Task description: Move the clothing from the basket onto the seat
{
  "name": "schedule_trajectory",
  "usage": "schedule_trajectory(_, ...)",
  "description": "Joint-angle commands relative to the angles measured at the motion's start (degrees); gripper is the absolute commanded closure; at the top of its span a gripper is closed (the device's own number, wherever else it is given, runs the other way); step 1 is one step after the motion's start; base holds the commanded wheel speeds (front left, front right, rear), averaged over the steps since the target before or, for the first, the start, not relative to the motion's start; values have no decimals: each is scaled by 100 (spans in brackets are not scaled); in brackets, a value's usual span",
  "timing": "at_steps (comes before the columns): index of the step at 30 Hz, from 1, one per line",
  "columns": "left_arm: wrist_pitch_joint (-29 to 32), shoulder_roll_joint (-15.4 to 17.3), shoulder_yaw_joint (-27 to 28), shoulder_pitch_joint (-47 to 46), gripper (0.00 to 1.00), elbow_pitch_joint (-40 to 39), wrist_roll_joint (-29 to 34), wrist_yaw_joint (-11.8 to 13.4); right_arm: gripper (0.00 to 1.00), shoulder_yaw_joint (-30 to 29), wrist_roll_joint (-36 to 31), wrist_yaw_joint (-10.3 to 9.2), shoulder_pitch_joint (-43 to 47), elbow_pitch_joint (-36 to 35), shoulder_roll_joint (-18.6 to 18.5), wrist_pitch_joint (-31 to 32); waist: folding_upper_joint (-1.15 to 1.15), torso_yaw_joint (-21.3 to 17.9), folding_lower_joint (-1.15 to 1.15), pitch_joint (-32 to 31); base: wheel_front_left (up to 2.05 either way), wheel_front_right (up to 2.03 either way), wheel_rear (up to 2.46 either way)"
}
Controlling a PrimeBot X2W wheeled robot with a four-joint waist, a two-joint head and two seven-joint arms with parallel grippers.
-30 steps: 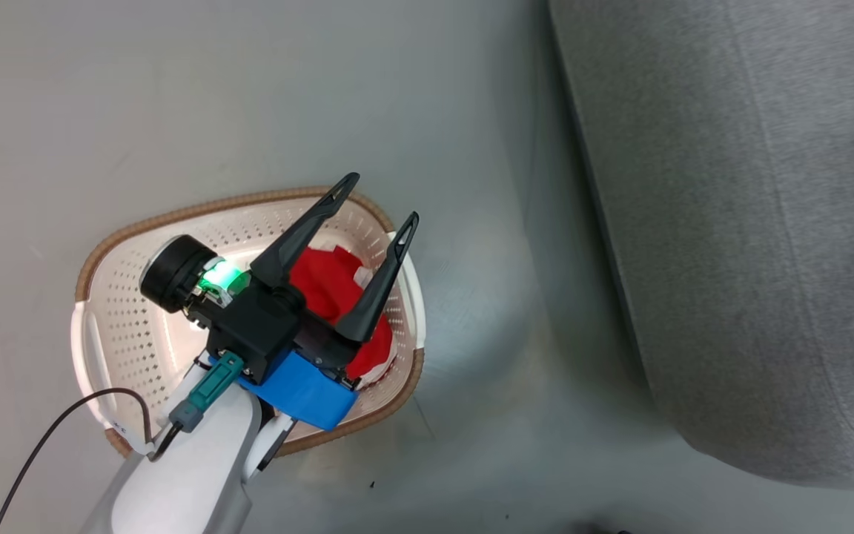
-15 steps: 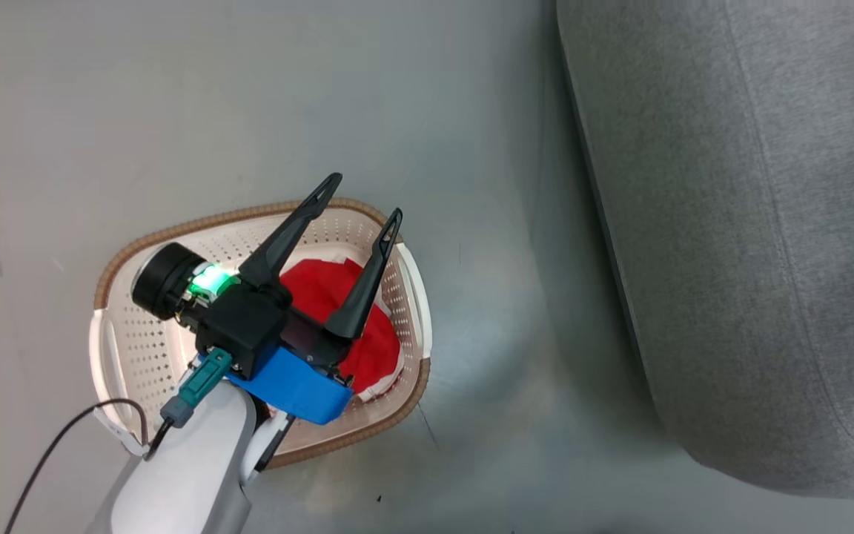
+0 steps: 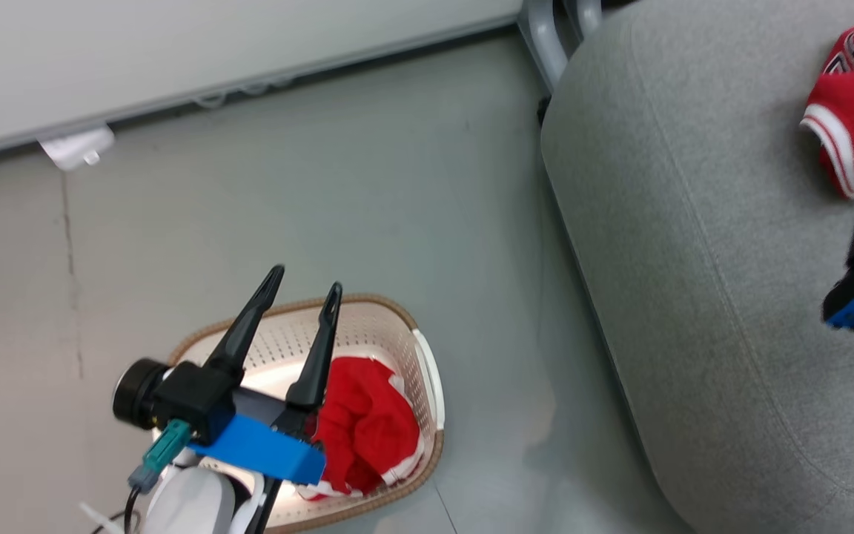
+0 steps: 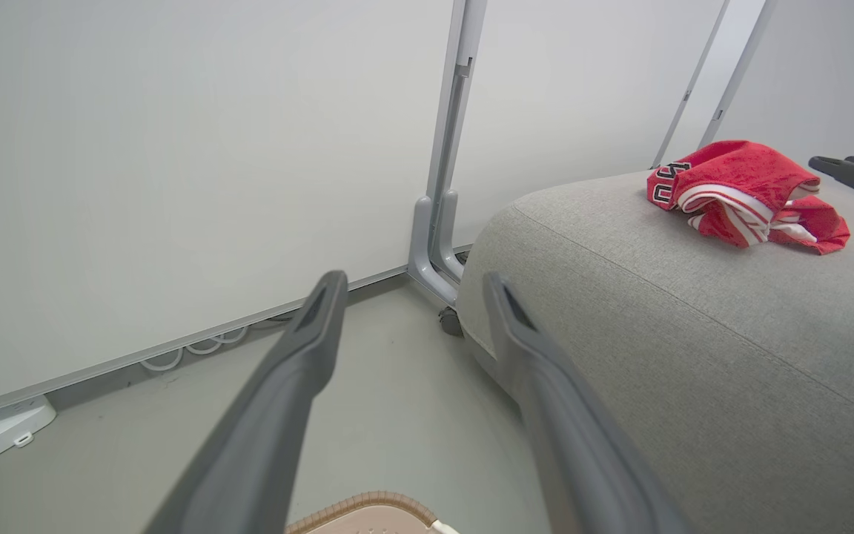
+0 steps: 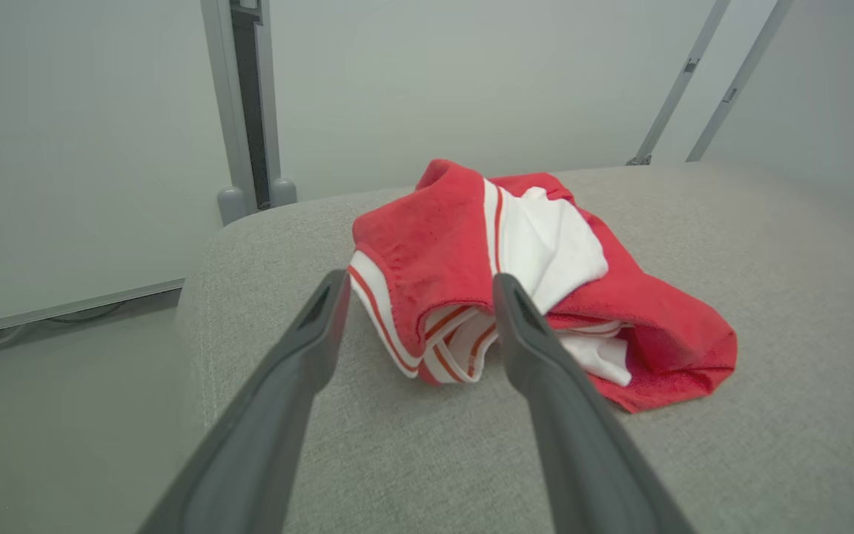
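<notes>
**Red garment (image 3: 368, 430) in the basket (image 3: 369, 299), red jersey (image 3: 853, 111) on the sofa (image 3: 694, 259)**

Head view, read from left to right. A white power strip (image 3: 75, 146) lies on the grey floor (image 3: 286, 185) at the foot of a pale wall panel (image 3: 212, 37). The left gripper (image 3: 306, 277) hangs above the left part of the basket. Its two dark fingers are set moderately apart with nothing between them, and the left wrist view shows floor and wall panel through the gap. The basket is oval, cream-white and perforated, with a brown woven-look rim. It stands on the floor near the sofa without touching it. The red garment is crumpled, has white trim at its lower edge, and lies inside the basket against the right wall. A grey metal post (image 3: 545, 30) meets the floor at the sofa's far corner. The light-grey sofa occupies the right side. The red jersey is bunched, with white stripes and numerals, and rests on the seat cushion well apart from the basket. The right gripper (image 5: 419, 282) hovers over the cushion just short of the jersey. In the right wrist view its fingers stand apart and grip nothing, and the jersey lies on the fabric beyond their tips.
</notes>
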Motion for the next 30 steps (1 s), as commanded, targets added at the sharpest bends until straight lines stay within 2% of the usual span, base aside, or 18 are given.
schedule_trajectory(1, -17, -23, 117, 188, 0, 27, -27, 7, 0, 158, 36, -7, 275, -134, 114, -25, 0, 150, 1, -531, 0, 0, 0)
schedule_trajectory(9, -17, -213, 665, 848, 0, 140, -46, 14, 0, 913, 275, -7, 1584, -1343, 569, 39, 0, 519, 1, -1235, 0, 0, 0)
schedule_trajectory(19, -17, -310, 1233, 1351, 0, 263, -27, 1, 0, 1615, 322, -7, 2983, -2798, 864, 385, 0, 893, 1, -1644, 0, 0, 0)
schedule_trajectory(24, -17, -320, 1534, 1457, 0, 329, -3, -5, 0, 1836, 396, -7, 3296, -3198, 915, 549, 0, 993, 1, -1712, 0, 0, 0)
schedule_trajectory(30, -17, -330, 1752, 1511, 0, 419, 40, -12, 0, 1974, 539, -7, 3489, -3357, 933, 601, 0, 1052, 1, -1754, 0, 0, 0)
